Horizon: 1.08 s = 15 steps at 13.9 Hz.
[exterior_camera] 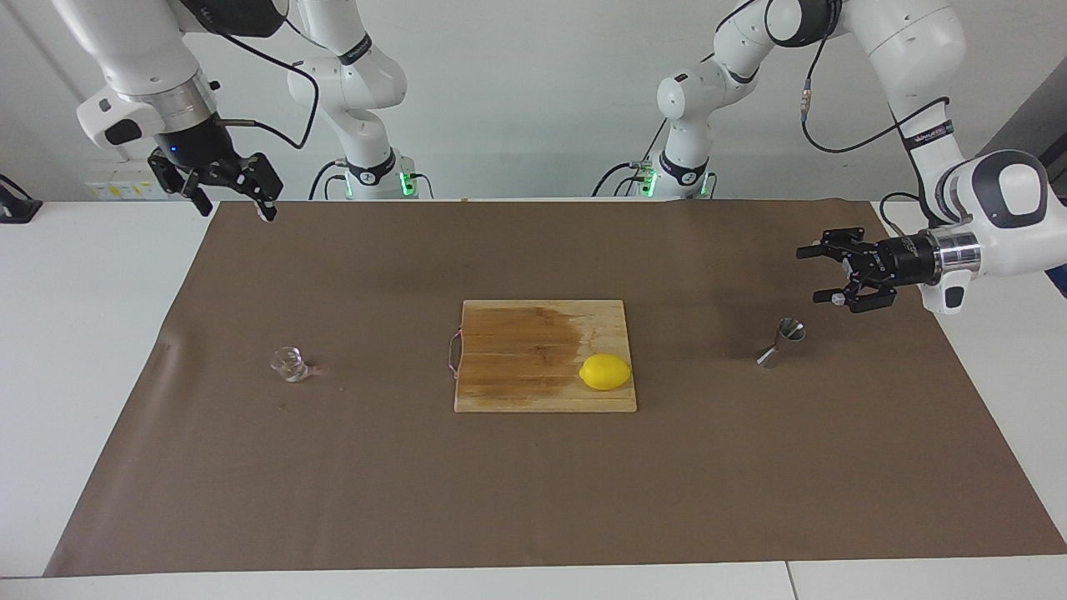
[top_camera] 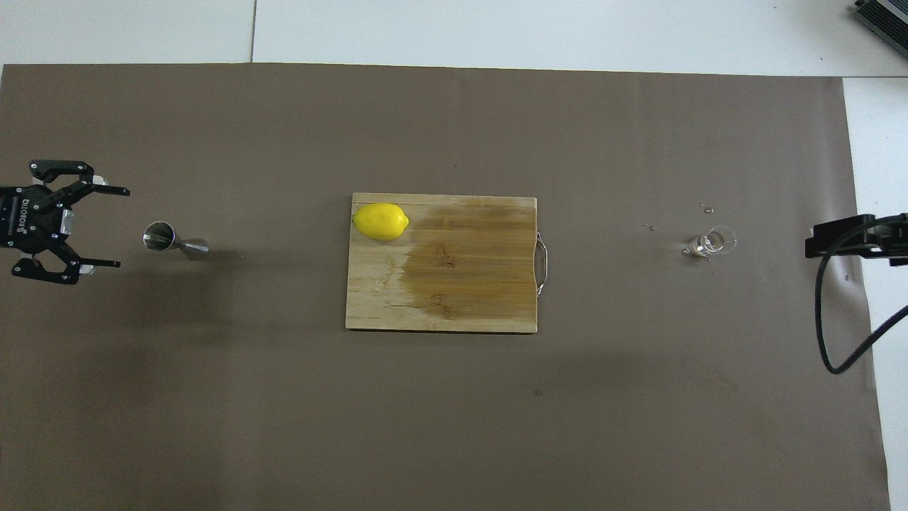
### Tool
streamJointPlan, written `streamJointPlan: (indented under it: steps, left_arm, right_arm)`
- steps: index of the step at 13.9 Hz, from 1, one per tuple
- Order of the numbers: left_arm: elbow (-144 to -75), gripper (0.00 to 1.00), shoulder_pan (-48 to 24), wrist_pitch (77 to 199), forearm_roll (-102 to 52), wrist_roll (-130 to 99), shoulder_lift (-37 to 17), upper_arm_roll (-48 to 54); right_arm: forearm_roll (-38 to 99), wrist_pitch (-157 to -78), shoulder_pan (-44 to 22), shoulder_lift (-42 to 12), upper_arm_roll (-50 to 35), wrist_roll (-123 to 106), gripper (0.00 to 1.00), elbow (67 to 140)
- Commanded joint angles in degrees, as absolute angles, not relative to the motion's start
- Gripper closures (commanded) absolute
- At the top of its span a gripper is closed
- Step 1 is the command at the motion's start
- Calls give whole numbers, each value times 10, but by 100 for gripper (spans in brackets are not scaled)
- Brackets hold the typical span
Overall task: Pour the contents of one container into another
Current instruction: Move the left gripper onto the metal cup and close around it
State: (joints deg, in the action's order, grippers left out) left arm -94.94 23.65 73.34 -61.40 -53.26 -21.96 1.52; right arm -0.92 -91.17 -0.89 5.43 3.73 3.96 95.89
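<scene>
Brown mat [exterior_camera: 533, 500] lying flat | my ROBOTIQ-marked left gripper [top_camera: 106, 227] gaping empty beside jigger [exterior_camera: 779, 342] | right gripper [exterior_camera: 233, 187] waiting open, empty, well apart from jigger

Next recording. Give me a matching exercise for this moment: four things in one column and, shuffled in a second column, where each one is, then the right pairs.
Things
1. lemon
2. glass cup
3. jigger
4. left gripper

Places
A. on the brown mat toward the right arm's end of the table
B. in the air, open, beside the steel piece and not touching it
C. on a corner of the cutting board
D. on the brown mat toward the left arm's end of the table

Pairs: 1-C, 2-A, 3-D, 4-B
</scene>
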Motion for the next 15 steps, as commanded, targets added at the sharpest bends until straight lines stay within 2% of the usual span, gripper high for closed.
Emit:
streamJointPlan:
  steps: [1, 8, 11, 15]
  left_arm:
    - [-975, 0, 248, 723, -656, -573, -230, 19]
    - [-998, 0, 248, 730, -693, -574, -243, 19]
    - [-994, 0, 250, 729, -695, -570, -280, 23]
    - [-973, 0, 291, 724, -696, -567, -322, 48]
  right_arm:
    - [4, -912, -11, 67, 42, 31, 0, 971]
    - [4, -912, -11, 67, 42, 31, 0, 971]
    - [4, -913, -11, 67, 42, 31, 0, 971]
    - [4, -912, -11, 67, 42, 31, 0, 971]
